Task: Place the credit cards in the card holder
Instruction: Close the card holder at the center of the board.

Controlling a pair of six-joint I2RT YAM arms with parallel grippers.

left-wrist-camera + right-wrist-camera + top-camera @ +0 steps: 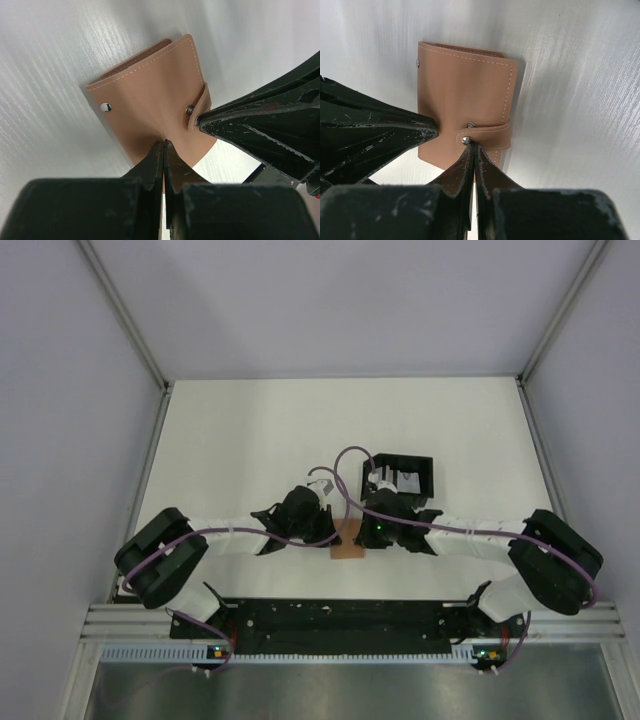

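The tan card holder point(348, 540) lies closed on the white table between my two grippers, its strap unsnapped across the front. It also shows in the left wrist view point(150, 95) and the right wrist view point(465, 95). My left gripper point(164, 142) is shut, and its tips rest on the holder's near edge. My right gripper point(472, 144) is shut, and its tips touch the strap's metal snap point(466, 140). Each gripper shows from the side in the other wrist view. No credit card is in view.
A black square open tray point(405, 475) stands just behind the right gripper, with something pale in it. Purple cables loop over both wrists. White walls enclose the table on three sides.
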